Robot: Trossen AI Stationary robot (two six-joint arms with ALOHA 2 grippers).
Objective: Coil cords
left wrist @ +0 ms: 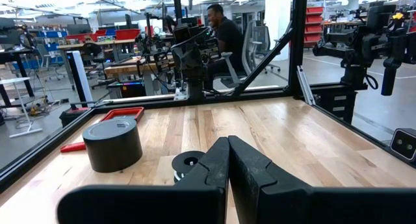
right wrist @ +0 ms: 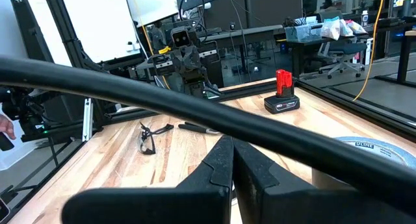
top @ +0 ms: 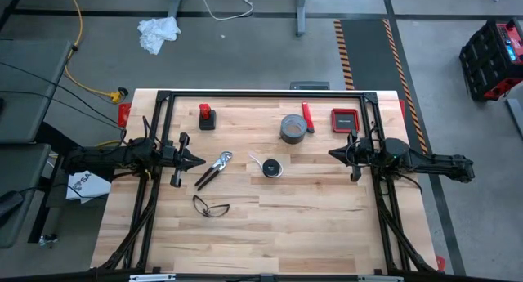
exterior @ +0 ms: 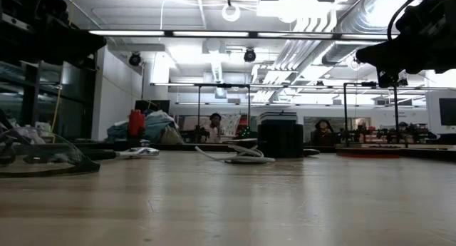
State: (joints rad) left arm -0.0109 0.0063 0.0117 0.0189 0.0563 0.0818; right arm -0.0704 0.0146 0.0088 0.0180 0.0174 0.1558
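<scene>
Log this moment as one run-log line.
left gripper: shut, empty, beside pliers | right gripper: shut, empty | cord spool: untouched, mid-table between them

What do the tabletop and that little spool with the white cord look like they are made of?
The pale tabletop looks like unpainted wood: joined planks with visible grain. The small black round spool seems smooth plastic, though that is uncertain; its thin white cord looks plastic-coated, with one end trailing loose.

Overhead: straight down on whole table (top: pixel 270 225). Low: level across tabletop into room. Wrist views: facing each other across table, both catching grey tape roll (left wrist: pixel 112 143).
</scene>
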